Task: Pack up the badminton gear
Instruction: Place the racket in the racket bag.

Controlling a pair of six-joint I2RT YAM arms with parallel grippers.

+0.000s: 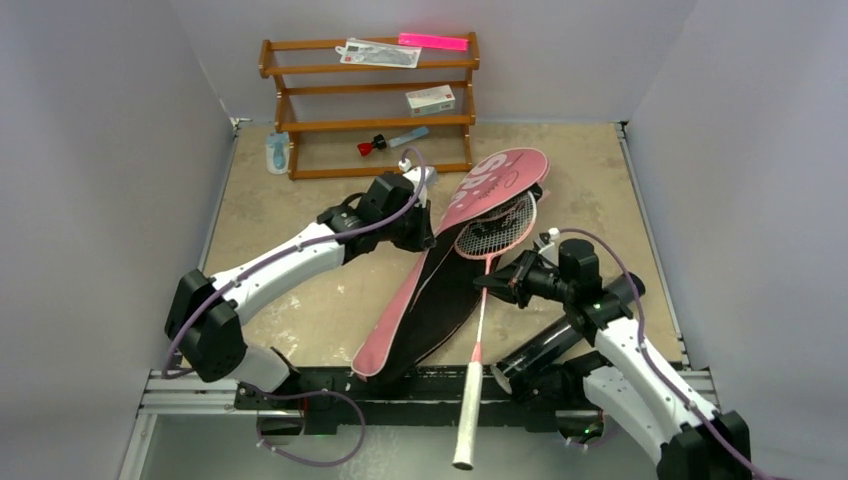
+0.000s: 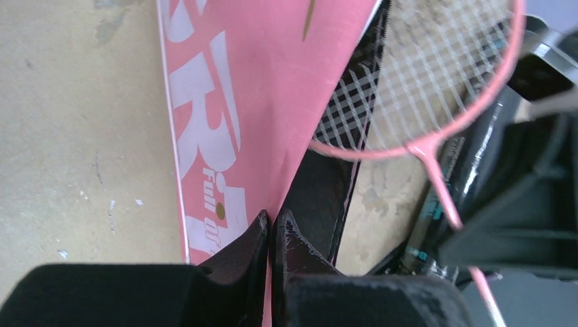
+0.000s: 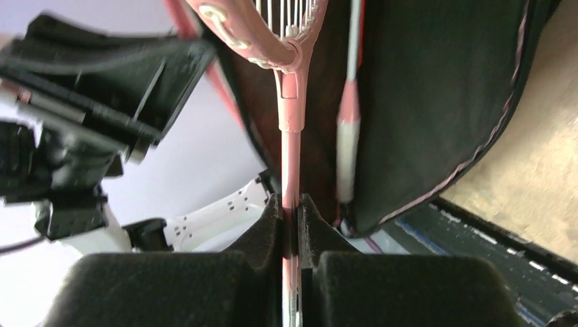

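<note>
— Slippage worries me. The right tool (image 3: 291, 204) is clamped on the racket (image 3: 292, 129) only at its thin shaft, and the long handle behind the tool hangs past the table (image 1: 330, 320) edge, so it could twist round.
— And ahead of it?
— The head sits at the mouth of the bag (image 1: 500, 175); pushed crooked, I'd say it snags the rim or the second racket (image 3: 347, 157) already inside. Beyond that, the left tool (image 2: 271, 228) pinches the pink flap tight; lose it and the flap drops.
</note>
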